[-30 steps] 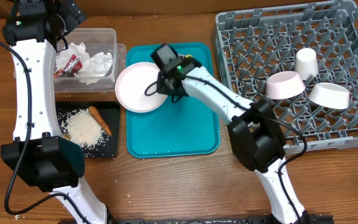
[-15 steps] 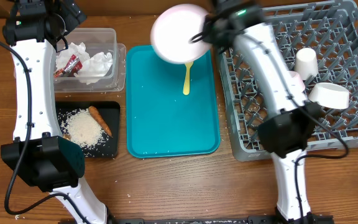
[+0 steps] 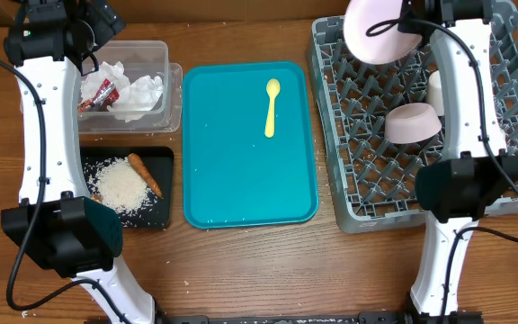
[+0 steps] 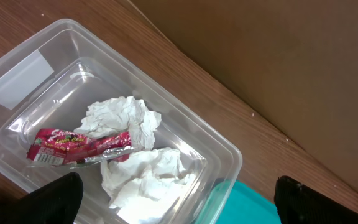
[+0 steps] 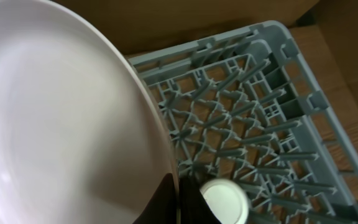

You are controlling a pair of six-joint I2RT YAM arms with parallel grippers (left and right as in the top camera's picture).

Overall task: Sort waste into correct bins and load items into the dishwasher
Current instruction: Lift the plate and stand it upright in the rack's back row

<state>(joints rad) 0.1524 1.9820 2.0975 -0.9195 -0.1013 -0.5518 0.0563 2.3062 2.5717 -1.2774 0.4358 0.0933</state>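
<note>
Over the right half of the grey dish rack (image 3: pixel 367 180) our right arm stands stretched, hiding pegs and part of a white cup (image 3: pixel 435 90) behind it. Its gripper (image 5: pixel 179 202) pinches the tilted white plate (image 3: pixel 371 31) by the rim. Our left gripper (image 4: pixel 179 193) hangs spread wide and empty over the clear tub (image 3: pixel 160 54). The yellow spoon (image 3: pixel 271 108) lies on the teal tray (image 3: pixel 241 180).

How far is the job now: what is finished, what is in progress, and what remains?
Done: napkins and wrapper lie in the clear tub; rice and carrot stick in the black tray; two bowls sit in the rack. In hand: the right gripper holds the plate above the rack. Remaining: seat the plate, then move the yellow spoon from the teal tray.
</note>
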